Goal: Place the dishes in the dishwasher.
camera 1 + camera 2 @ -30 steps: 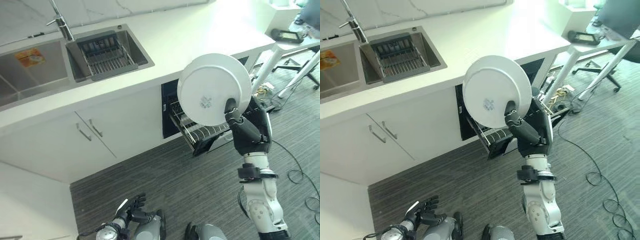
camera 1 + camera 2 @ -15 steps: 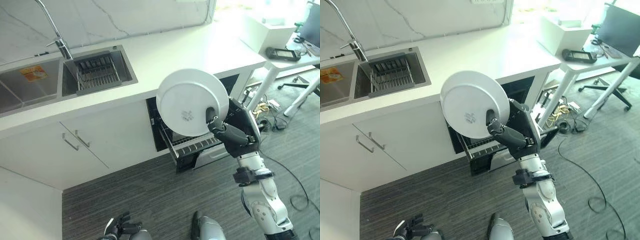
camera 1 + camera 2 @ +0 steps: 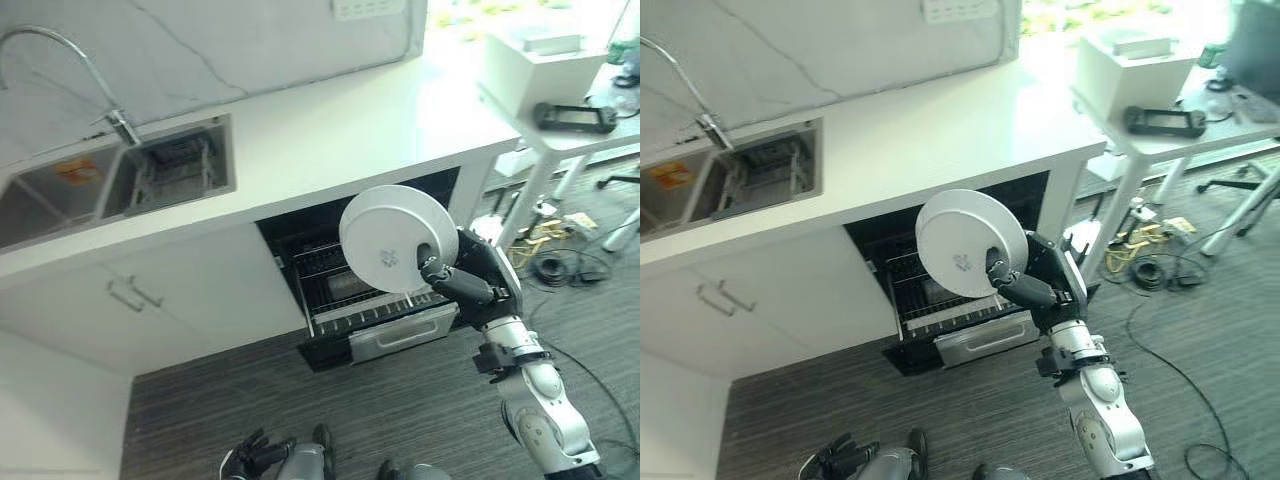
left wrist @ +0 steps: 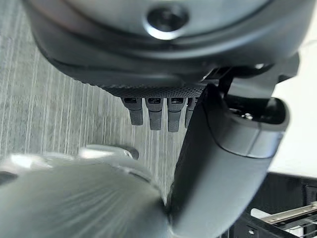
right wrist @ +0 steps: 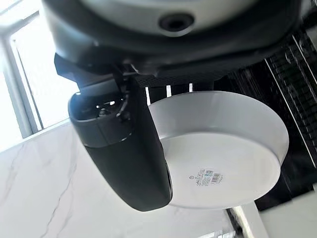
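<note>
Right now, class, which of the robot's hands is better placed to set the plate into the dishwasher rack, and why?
The right hand. It already grips the white plate, held up just in front of the pulled-out dishwasher rack. The left hand hangs beside the robot's leg, holding nothing.

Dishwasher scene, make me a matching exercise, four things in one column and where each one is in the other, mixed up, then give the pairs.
Things:
1. white plate
2. dishwasher rack
3. faucet
4. left hand

Places:
A. pulled out below the counter
B. beside the robot's leg
C. gripped in the right hand
D. arching over the sink

Pairs: 1-C, 2-A, 3-D, 4-B
</note>
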Controlling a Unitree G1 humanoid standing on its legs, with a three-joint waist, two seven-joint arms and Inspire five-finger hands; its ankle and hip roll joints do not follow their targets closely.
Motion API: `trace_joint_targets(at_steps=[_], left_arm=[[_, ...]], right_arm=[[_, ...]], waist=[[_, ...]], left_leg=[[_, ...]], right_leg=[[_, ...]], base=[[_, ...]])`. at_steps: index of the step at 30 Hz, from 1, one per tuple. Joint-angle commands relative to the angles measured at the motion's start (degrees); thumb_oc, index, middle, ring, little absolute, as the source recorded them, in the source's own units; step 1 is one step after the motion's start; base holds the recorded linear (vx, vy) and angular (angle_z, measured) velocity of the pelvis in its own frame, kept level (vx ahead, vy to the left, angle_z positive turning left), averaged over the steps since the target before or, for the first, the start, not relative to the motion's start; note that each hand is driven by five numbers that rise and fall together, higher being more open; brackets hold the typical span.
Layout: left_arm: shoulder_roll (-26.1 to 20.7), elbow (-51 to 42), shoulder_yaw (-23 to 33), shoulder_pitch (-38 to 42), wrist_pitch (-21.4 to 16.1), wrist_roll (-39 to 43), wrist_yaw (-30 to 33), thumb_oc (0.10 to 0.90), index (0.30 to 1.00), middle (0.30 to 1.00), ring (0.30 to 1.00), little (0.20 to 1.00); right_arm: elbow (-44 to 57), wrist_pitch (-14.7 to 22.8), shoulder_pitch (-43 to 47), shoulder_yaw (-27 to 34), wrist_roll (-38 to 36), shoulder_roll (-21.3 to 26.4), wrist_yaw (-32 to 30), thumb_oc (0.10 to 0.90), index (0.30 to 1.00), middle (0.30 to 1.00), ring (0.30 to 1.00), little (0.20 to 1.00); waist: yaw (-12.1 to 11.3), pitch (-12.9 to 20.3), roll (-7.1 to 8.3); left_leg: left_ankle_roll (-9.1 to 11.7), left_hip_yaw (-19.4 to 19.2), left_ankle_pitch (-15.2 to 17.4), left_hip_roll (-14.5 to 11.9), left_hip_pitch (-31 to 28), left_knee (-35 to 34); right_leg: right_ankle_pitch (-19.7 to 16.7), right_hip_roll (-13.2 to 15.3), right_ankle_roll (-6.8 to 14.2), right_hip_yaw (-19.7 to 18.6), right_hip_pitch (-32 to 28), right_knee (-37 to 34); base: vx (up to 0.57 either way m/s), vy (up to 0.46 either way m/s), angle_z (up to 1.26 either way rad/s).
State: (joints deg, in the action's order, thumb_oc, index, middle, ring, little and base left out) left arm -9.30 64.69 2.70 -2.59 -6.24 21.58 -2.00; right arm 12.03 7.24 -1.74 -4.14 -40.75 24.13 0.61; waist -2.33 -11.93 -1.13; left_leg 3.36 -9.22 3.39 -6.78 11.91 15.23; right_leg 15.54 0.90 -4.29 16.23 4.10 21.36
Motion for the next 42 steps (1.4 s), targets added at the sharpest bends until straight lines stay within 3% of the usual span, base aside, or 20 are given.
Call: trace_joint_targets(at_steps=[1, 3, 4, 6, 9, 11, 13, 17, 22, 32, 37, 42], left_arm=[[-4.61, 0.86, -3.75, -2.39, 0.78, -4.16, -0.23, 0.8, 0.9, 0.9, 0.9, 0.9], [-5.34, 1.0, -4.38, -1.97, 0.65, -5.34, -0.54, 0.8, 0.9, 0.9, 0.9, 0.9], [-5.85, 1.27, -5.18, -1.85, 0.45, -6.14, -0.16, 0.8, 0.9, 0.9, 0.9, 0.9], [-6.13, 1.32, -5.81, -1.85, 0.82, -5.9, 0.44, 0.8, 0.9, 0.9, 0.9, 0.9], [-6.4, 0.68, -5.75, -1.75, 2.65, -5.74, 1.03, 0.8, 0.9, 0.9, 0.9, 0.9], [-6.96, -0.33, -5.18, -2.24, 3.71, -6.21, 0.86, 0.8, 0.9, 0.9, 0.9, 0.9], [-7.1, -0.93, -4.77, -2.65, 4.01, -6.47, 0.71, 0.8, 0.9, 0.9, 0.9, 0.9], [-6.59, -0.82, -3.85, -3.51, 4.85, -5.94, 0.86, 0.8, 0.9, 0.9, 0.9, 0.9], [-4.67, 0.05, -2.73, -5.17, 4.54, -5.89, 0.74, 0.8, 0.9, 0.9, 0.9, 0.9], [-3.68, 0.11, -2.93, -6.19, 3.04, -6.68, 0.37, 0.8, 0.9, 0.9, 0.9, 0.9], [-4.2, -0.09, -3.17, -5.55, 2.42, -7.45, 0.46, 0.8, 0.9, 0.9, 0.9, 0.9], [-4.48, 0.2, -3.26, -5.16, 1.85, -8.25, 0.36, 0.8, 0.9, 0.9, 0.9, 0.9]], right_arm=[[9.28, 8.21, 5.5, 2.89, -0.71, -3.44, 1.99, 0.4, 0.3, 0.3, 0.3, 0.3], [8.14, 8.75, 5.98, 2.73, 0.35, -5.01, 1.14, 0.4, 0.3, 0.3, 0.3, 0.3], [6.89, 9.23, 6.26, 2.39, 1.12, -6.13, 0.26, 0.4, 0.3, 0.3, 0.3, 0.3], [6.23, 9.13, 6.08, 2.27, 2.12, -6.42, -0.85, 0.4, 0.3, 0.3, 0.3, 0.3], [4.59, 9.43, 5.62, 2.54, 3.35, -6.38, -2.02, 0.4, 0.3, 0.3, 0.3, 0.3], [3.52, 8.3, 4.91, 4.4, 1.82, -5.18, -0.82, 0.4, 0.3, 0.3, 0.3, 0.3], [3.31, 8.13, 4.69, 5.0, 1.68, -4.79, -0.87, 0.4, 0.3, 0.3, 0.3, 0.3], [2.1, 6.04, 4.72, 5.93, 4.03, -2.96, -3.58, 0.4, 0.3, 0.3, 0.3, 0.3], [1.65, 4.7, 3.72, 7.01, 7.24, -0.76, -5.55, 0.4, 0.3, 0.3, 0.3, 0.3], [-0.69, 5.94, 3.01, 7.76, 24.45, 4.06, -10.3, 0.4, 0.3, 0.3, 0.3, 0.3], [-2.37, 7.6, 3.14, 3.06, 43.77, 8.56, -17.11, 0.4, 0.3, 0.3, 0.3, 0.3], [-4.07, 9.35, 3.66, 0.18, 51.53, 10.93, -21.37, 0.4, 0.3, 0.3, 0.3, 0.3]], waist=[[-1.73, 1.88, 1.34], [-2.19, 2.05, 1.01], [-1.68, 1.97, 0.33], [-0.87, 1.7, -0.12], [-0.02, 1.56, 0.6], [1.26, 1.74, 2.22], [1.43, 1.72, 2.58], [0.93, 2.61, 3.28], [0.88, 3.87, 2.77], [1.38, 4.06, 1.6], [1.21, 3.75, 1.28], [0.8, 3.43, 1.3]], left_leg=[[-1.56, -0.74, 7.96, 1.21, -3.48, 1.96], [-3.03, -0.28, 8.48, 2.03, -3.72, 1.96], [-4.43, 1.02, 9.05, 2.75, -4.04, 1.96], [-5.21, 2.12, 9.5, 3.23, -4.42, 1.96], [-5.26, 2.61, 10.08, 4.39, -4.61, 1.96], [-5.19, 2.05, 11.55, 5.46, -5.19, 1.96], [-5.41, 1.99, 12.21, 5.49, -5.8, 1.96], [-4.1, 0.04, 12.46, 2.87, -6.99, 1.96], [-1.68, -0.91, 12.52, 0.01, -7.3, 1.96], [-0.04, 1.09, 12.17, -0.54, -6.95, 1.96], [0.27, 2.09, 12.17, -0.42, -6.82, 1.96], [0.16, 2.54, 12.35, -0.2, -6.87, 1.96]], right_leg=[[-5.12, 13.92, 13.63, 2.83, -3.05, -4.17], [-6.06, 14.31, 12.77, 3.43, -5.13, -4.17], [-10.86, 12.81, 12.53, 3.06, -6.23, -4.17], [-12.03, 11.19, 11.85, 1.22, -5.47, -4.17], [-9.79, 10.96, 11.33, -1.87, -0.49, -4.17], [-12.52, 12.51, 13.65, -6.37, 6.95, -4.17], [-12.73, 12.49, 14.04, -6.99, 8.05, -4.17], [-9.9, 12.41, 14.27, -4.35, 7.16, -4.17], [-7.14, 12.18, 12.97, -1.56, 5.25, -4.17], [-6.24, 11.63, 12.37, -0.83, 4.43, -4.17], [-6.45, 11.74, 12.72, -0.66, 4.61, -4.17], [-6.63, 11.92, 12.99, -0.5, 4.61, -4.17]], base=[[0.14, 0.231, 0.07], [0.24, 0.352, 0.01], [0.28, 0.354, -0.02], [0.19, 0.165, 0.06], [0.14, -0.044, 0.07], [0.21, -0.243, 0.23], [0.16, -0.2, 0.37], [0.14, -0.252, 0.38], [0.1, -0.16, 0.46], [0.04, -0.066, 0.12], [0.0, -0.002, 0.03], [0.0, 0.0, 0.0]])
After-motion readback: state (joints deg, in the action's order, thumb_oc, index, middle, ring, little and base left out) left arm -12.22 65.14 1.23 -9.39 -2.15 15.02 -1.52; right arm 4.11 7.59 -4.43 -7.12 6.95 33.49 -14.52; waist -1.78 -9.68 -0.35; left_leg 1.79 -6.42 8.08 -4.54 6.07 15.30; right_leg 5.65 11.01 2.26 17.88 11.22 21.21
